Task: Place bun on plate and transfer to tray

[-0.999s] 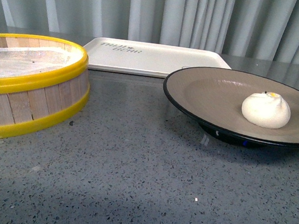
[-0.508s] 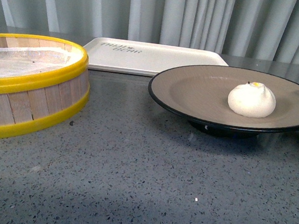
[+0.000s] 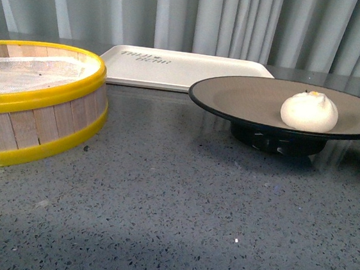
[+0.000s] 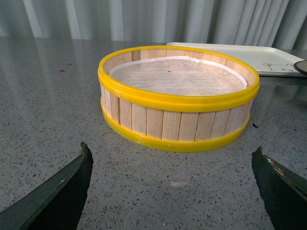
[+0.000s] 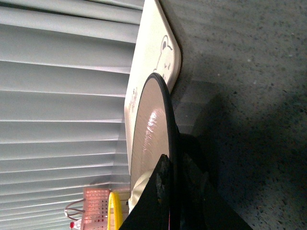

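— Two pincers: how do they stand?
— The left pincer gapes wide above the speckled grey desk, its dark, blunt fingers far apart with nothing between them. The right pincer is clamped on the black rim of the plate, one finger on the glossy inside and one beneath.
— And the bun?
— The bun is round and matte white, with a pleated top and a yellow dot. It sits on the plate's inner surface. The plate is wide and shallow, smooth beige-brown, with a thin black edge and a squat black foot. Whether that foot touches the desk cannot be told.
— Where is the tray?
— The tray lies flat behind the plate. It is cream-white and rectangular, with rounded corners, a low lip and dark lettering toward its left end.
— Anything else?
— A round steamer basket stands at the left, apart from the plate. It is made of pale upright wooden slats, banded in glossy yellow and lined with white mesh. Pleated grey curtains hang behind.
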